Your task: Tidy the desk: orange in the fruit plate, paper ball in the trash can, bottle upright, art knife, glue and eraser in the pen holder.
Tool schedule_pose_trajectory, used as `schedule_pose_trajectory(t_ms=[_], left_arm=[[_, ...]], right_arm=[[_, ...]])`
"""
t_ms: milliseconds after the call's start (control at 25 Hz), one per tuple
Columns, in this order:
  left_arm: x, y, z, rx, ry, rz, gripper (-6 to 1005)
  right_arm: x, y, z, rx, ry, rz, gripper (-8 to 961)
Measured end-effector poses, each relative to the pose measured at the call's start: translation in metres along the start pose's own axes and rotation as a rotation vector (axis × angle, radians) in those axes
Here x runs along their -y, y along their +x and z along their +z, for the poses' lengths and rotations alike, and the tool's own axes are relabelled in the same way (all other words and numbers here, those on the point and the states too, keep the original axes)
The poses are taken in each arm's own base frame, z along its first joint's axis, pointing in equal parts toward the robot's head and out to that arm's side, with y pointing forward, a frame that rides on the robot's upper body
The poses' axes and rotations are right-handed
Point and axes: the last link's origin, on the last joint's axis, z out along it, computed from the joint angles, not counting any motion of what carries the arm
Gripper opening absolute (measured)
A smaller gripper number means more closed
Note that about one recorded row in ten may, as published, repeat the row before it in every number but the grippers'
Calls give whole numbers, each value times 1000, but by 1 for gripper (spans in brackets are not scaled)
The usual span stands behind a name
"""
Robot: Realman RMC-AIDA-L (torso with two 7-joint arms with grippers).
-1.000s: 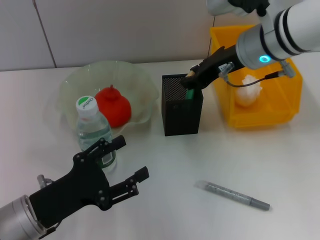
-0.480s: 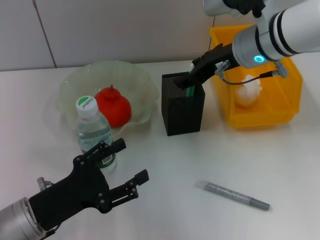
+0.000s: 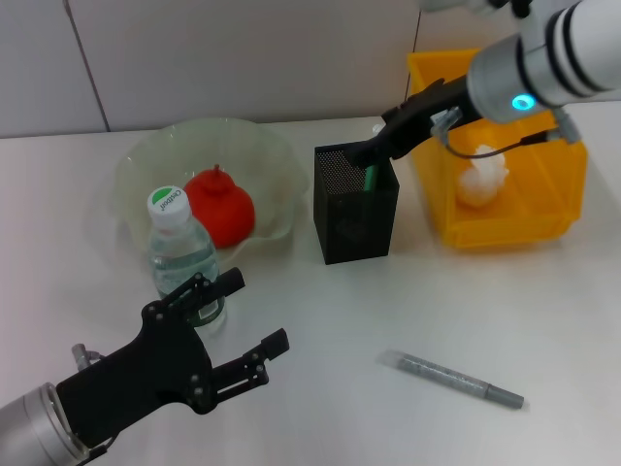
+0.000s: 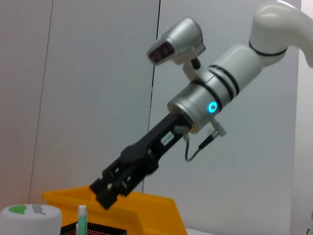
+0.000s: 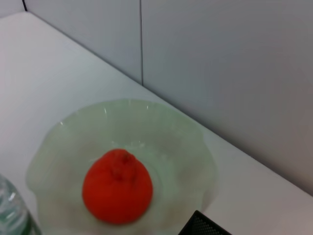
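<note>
Our right gripper (image 3: 372, 155) sits at the pen holder (image 3: 355, 202), perhaps releasing the green item (image 3: 370, 179); finger spread unclear.

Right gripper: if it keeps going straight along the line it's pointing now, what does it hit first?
Probably the pen holder. The right gripper points down-left at the holder's open top, just above the green item standing inside, so it would likely meet that item or the rim first; depth is unclear.

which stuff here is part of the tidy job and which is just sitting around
Part of the job:
- red-orange fruit in the clear green fruit plate
- clear water bottle, green-white cap, upright
- black mesh pen holder with a green item
- white paper ball in the yellow bin
- grey pen-like tool lying loose on the white desk

Just lying about:
- nothing visible
</note>
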Motion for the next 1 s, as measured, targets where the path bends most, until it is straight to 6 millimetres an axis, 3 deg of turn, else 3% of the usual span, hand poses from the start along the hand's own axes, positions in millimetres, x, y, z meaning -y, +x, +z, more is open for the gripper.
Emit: schedule_pose_trajectory(t_ms=[400, 600, 800, 1000], left_arm=[[-1, 0, -1, -3, -1, -1, 859], [-1, 0, -2, -3, -2, 0, 859], [-2, 0, -4, -4, -3, -2, 859], [-4, -1, -7, -3, -4, -6, 859]], right_arm=[[-10, -1, -44, -51, -47, 30, 778], [-26, 15, -70, -221, -80, 42, 777], [-38, 44, -69, -350, -147, 41, 779], [-56, 74, -48, -447, -199, -18, 778]])
